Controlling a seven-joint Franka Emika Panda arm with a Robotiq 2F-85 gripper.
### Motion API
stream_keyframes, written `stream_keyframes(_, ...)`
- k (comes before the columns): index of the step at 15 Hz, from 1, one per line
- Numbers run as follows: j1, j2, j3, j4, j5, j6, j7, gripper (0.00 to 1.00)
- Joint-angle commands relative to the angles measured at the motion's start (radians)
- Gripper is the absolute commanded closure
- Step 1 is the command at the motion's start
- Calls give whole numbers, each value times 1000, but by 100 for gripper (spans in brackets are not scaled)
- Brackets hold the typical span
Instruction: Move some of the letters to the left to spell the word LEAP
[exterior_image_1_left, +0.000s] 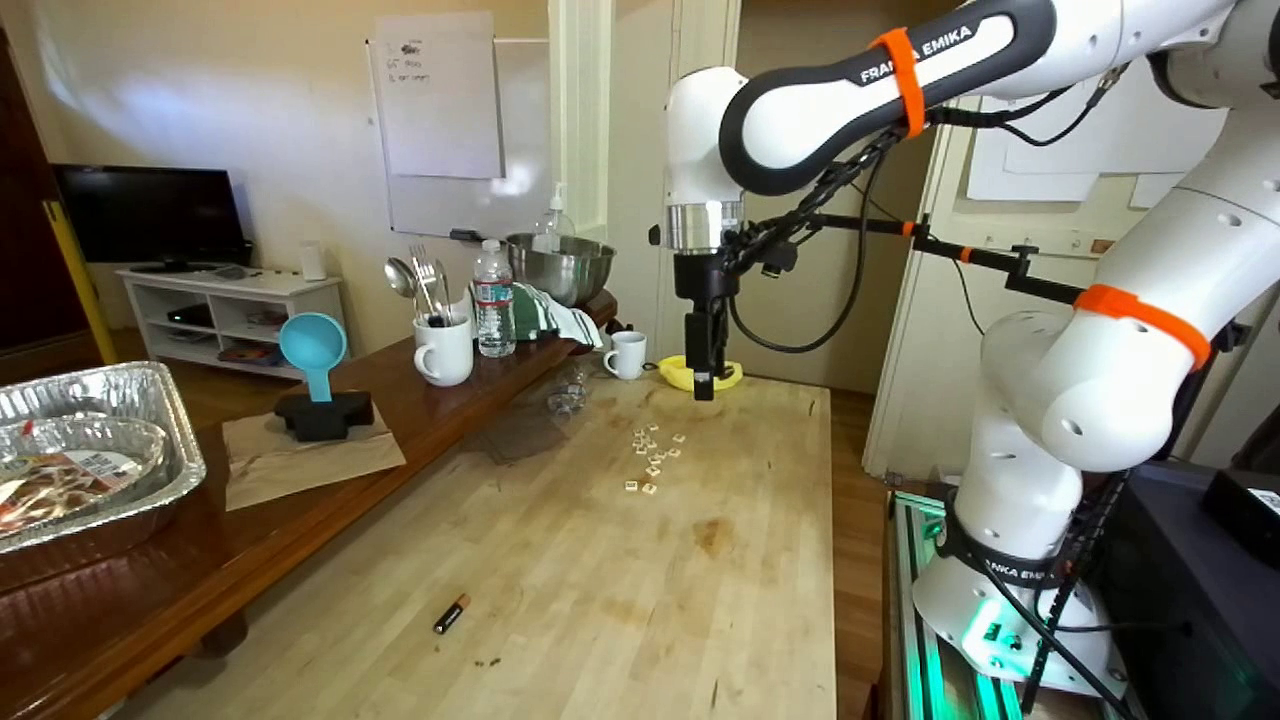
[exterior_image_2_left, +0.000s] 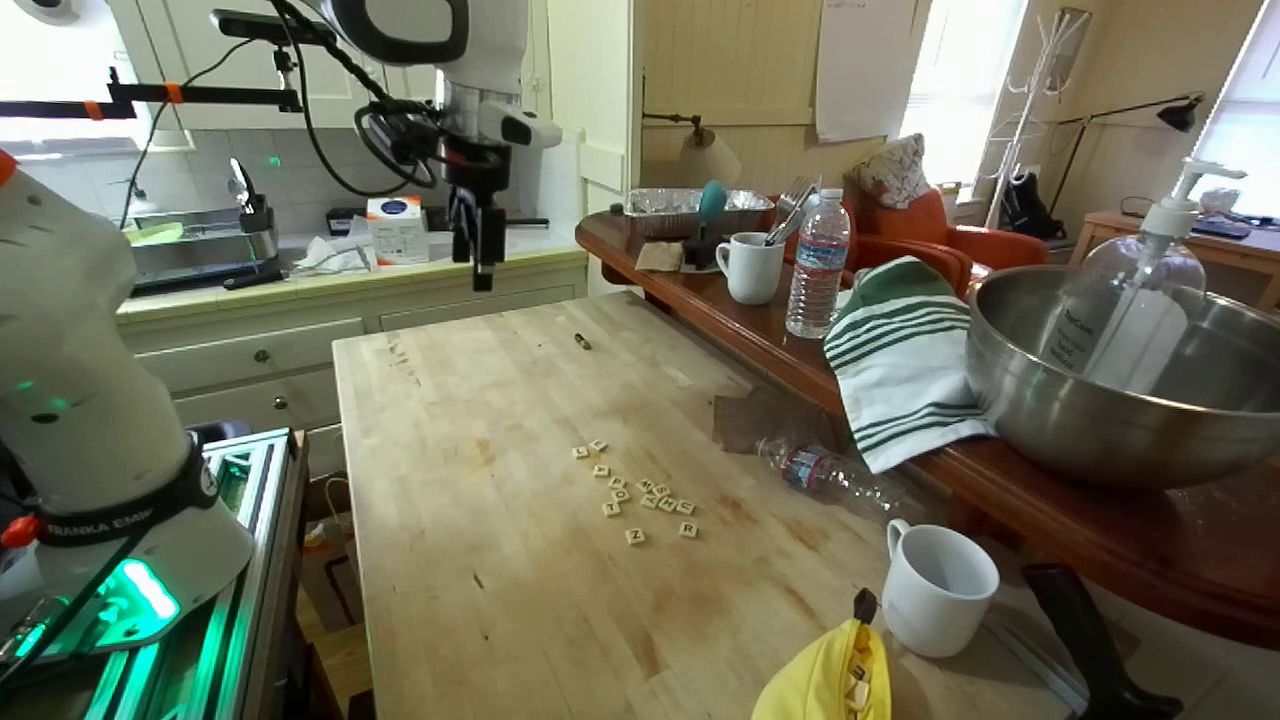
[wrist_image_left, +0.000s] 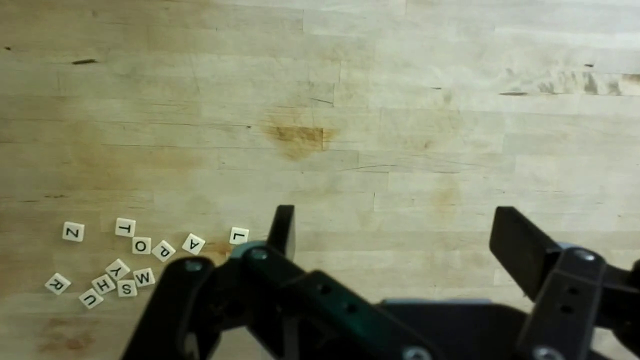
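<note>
Several small pale letter tiles lie flat in a loose cluster on the wooden table, in both exterior views (exterior_image_1_left: 642, 450) (exterior_image_2_left: 649, 501). In the wrist view, L (wrist_image_left: 239, 235), A (wrist_image_left: 193, 244) and P (wrist_image_left: 163, 251) lie in a loose row left of the jaws. Other tiles, such as O (wrist_image_left: 141, 245) and Z (wrist_image_left: 73, 231), lie farther left. No E is readable; one tile (exterior_image_2_left: 598, 446) beside the L appears hidden behind the gripper's left finger in the wrist view. My gripper (wrist_image_left: 393, 220) is open and empty, high above the table, in both exterior views (exterior_image_1_left: 704, 385) (exterior_image_2_left: 474, 268).
A battery (exterior_image_1_left: 451, 614) lies on the table, away from the tiles. A yellow pouch (exterior_image_2_left: 830, 680), a white mug (exterior_image_2_left: 940, 590) and a lying plastic bottle (exterior_image_2_left: 830, 478) are at one end. A raised brown ledge (exterior_image_1_left: 400, 400) along one side holds a mug, bottle and bowl.
</note>
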Motion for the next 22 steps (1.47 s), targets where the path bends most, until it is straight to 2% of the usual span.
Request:
stream_keyframes(1,-2,61,-26,-52,26,119,-45,0)
stream_keyframes(3,-8,87,-33,-47,40,147,-21,0)
stream_keyframes(4,-6,65,-18,-42,5,115,-16,0)
stream_keyframes(11,-7,74,-19,-37,5,117,-16,0)
stream_keyframes(15,-17,134,-6,-54,-115,194,-69,0)
stream_keyframes(19,-24,206,-21,-78,-248,345,-170,0)
stream_keyframes(21,-30,247,-30,-89,-283,419,-203,10)
stream_keyframes(22,-33,266,-36,-95,-289,454,-223,29)
